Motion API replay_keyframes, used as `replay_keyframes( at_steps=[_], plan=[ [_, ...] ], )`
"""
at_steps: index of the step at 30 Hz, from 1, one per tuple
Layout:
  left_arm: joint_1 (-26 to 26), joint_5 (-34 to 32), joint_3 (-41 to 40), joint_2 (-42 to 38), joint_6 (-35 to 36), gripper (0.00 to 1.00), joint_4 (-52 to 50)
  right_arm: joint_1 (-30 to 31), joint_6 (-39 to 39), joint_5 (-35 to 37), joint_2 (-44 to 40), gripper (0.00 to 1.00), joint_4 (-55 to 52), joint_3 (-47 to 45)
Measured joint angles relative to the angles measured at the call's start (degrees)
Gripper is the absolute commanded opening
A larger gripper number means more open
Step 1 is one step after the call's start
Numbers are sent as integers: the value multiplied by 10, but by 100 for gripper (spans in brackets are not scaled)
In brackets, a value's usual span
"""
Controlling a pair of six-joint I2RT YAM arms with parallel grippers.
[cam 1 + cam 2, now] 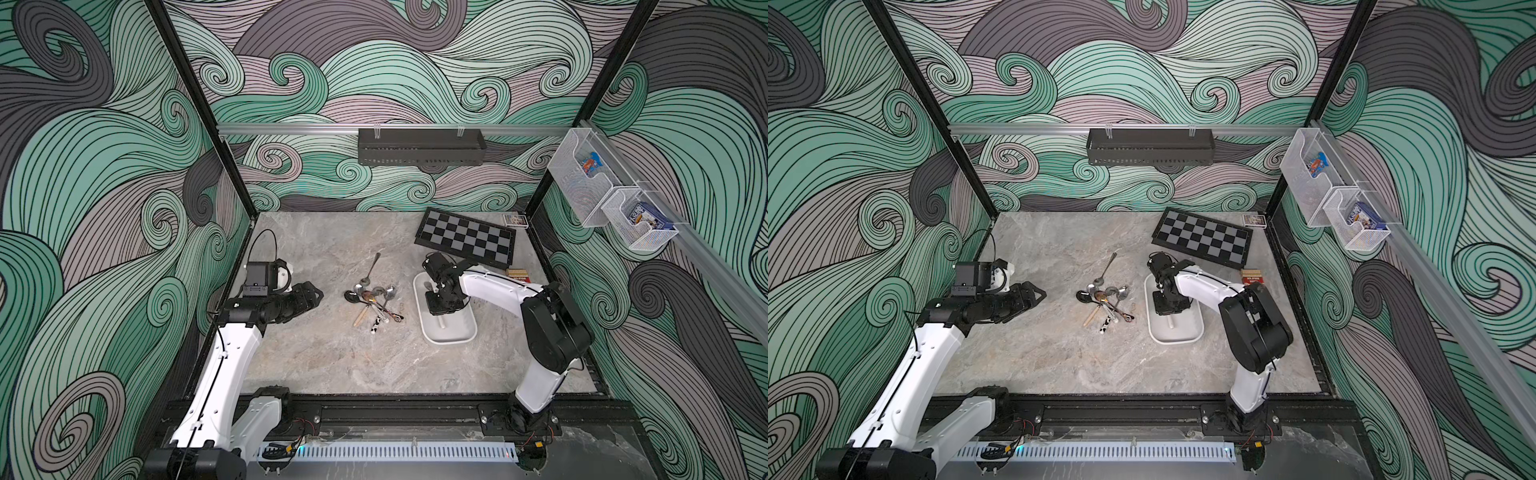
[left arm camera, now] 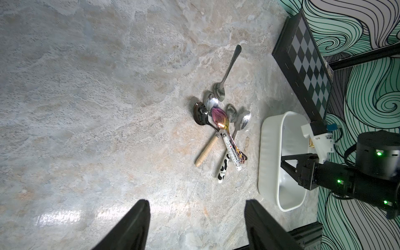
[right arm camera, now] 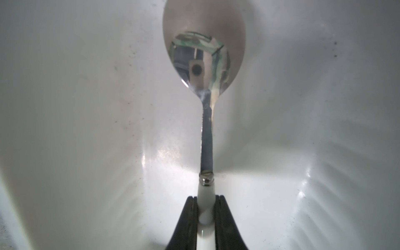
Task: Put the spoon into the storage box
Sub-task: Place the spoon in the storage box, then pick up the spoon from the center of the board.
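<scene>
1. Right gripper (image 3: 206, 200): black fingers pressed onto the white handle of a spoon (image 3: 206, 134), steel bowl pointing away from the wrist camera.
2. Box (image 3: 86, 108): white and shallow, on the right half of the table. It contains that spoon only, lying along its length. I cannot tell whether the spoon rests on the floor or hangs just above it.
3. Spoon pile (image 1: 374, 297): several loose and overlapping at mid-table, left of the box (image 1: 461, 328) and apart from it. Handles I can make out are wooden, cow-spotted, white lettered and iridescent.
4. Wire baskets (image 1: 582, 183) on the right wall rail: a small coloured packet in each.
5. Black shelf (image 1: 420, 145) on the back rail: contents hidden from me.
6. Table (image 1: 332, 353): grey marble look. A chessboard (image 1: 465, 241) lies at the far right, with a card pack (image 1: 516, 220) behind it.
7. Walls: green and grey swirl print.
8. Right arm: elbow raised, wrist bent down into the box.
9. Left gripper (image 2: 197, 202): fingers spread, holding nothing. Its arm is held high along the left edge, aimed at the pile.
</scene>
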Motion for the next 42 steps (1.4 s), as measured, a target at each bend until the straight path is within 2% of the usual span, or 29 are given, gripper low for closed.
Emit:
replay_keyframes(
  at_steps=[9, 12, 13, 15, 18, 21, 23, 26, 29, 31, 34, 38, 42],
  plan=[
    [0, 0, 0, 0, 0, 73, 0, -61, -17, 23, 0, 3, 1, -22],
    [0, 0, 0, 0, 0, 73, 0, -64, -20, 26, 0, 7, 1, -23],
    [0, 0, 0, 0, 0, 73, 0, -64, -21, 27, 0, 10, 1, -23],
    [0, 0, 0, 1, 0, 73, 0, -64, -22, 27, 0, 26, 1, -23],
    [-1, 0, 0, 6, 0, 73, 0, -62, -23, 27, -7, 43, 1, -23],
    [-9, 0, 0, 22, 0, 72, 0, -62, -26, 26, -35, 52, 1, -26],
    [-26, -8, 5, 41, 0, 72, -2, -61, -27, 24, -63, 55, 0, -27],
    [-93, -41, 45, 90, -1, 73, -9, -57, -29, 21, -114, 57, 1, -31],
    [-169, -87, 121, 163, 0, 72, -12, -46, -30, 17, -165, 57, 3, -43],
    [-201, -111, 180, 223, 0, 70, -17, -38, -30, 15, -198, 58, 3, -56],
    [-234, -145, 280, 337, 5, 61, -37, -30, -30, 10, -245, 58, 2, -76],
    [-266, -184, 402, 502, 20, 59, -60, -30, -30, 6, -299, 58, 1, -95],
    [-283, -205, 463, 615, 34, 59, -73, -30, -30, 5, -330, 59, 0, -105]
  ],
)
